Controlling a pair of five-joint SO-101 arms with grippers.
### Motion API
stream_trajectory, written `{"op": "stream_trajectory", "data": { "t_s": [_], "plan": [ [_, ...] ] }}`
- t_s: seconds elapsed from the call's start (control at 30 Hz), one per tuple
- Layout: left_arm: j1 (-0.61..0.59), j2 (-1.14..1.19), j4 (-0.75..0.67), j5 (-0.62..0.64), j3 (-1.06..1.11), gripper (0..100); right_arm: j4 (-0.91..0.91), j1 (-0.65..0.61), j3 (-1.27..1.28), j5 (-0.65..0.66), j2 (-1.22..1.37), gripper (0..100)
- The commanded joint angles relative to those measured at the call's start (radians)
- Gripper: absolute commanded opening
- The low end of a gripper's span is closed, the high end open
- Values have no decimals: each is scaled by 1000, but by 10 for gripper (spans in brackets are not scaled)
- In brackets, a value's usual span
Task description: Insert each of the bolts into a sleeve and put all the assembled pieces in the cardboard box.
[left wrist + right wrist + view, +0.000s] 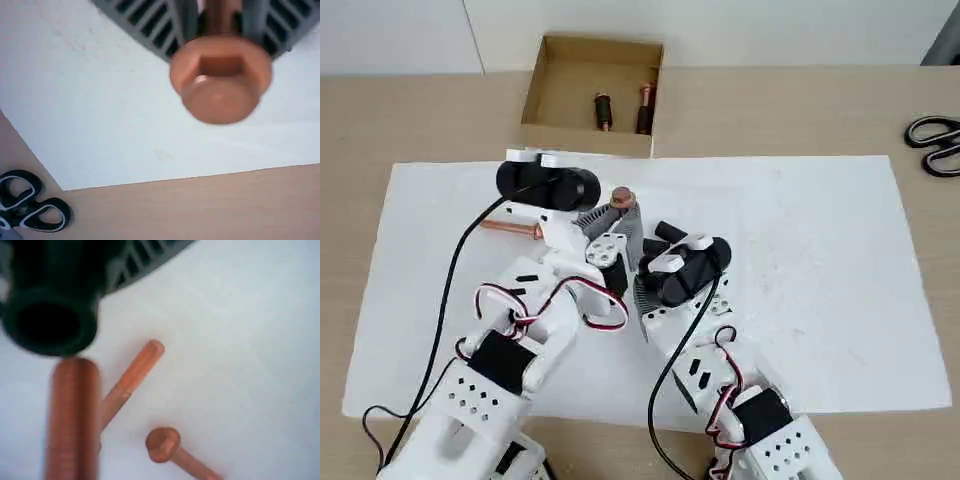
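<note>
Your left jaws pinch a copper bolt [220,82] above the white sheet [820,280]; your right jaws pinch a black sleeve [50,325] just beside it. Two assembled pieces [645,108] lie in the cardboard box [535,90].

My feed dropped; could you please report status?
Left hand shut on bolt. Right hand shut on sleeve. Two assembled pieces in cardboard box. Loose bolts on paper.

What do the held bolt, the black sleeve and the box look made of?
The held bolt is copper-coloured with a soft satin sheen on its head: plastic or coated metal, hard to say. The black sleeve looks dull and matte, probably plastic. The box is plain brown cardboard, unfinished.
</note>
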Motion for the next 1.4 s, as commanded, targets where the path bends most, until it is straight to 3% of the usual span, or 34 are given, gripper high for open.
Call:
{"op": "stream_trajectory", "data": {
  "t_s": [0.0, 0.7, 0.9, 1.37],
  "plan": [
    [3, -31, -28, 6, -8, 5, 4, -7, -8, -9, -19, 4],
    [26, -31, -17, -2, 15, 5, 4, -45, -6, -8, -19, 4],
    [26, -31, 20, -89, 12, 5, 4, -45, -6, -8, -19, 4],
    [35, -32, 71, -87, 5, 5, 4, -45, -6, -8, -19, 4]
  ]
}}
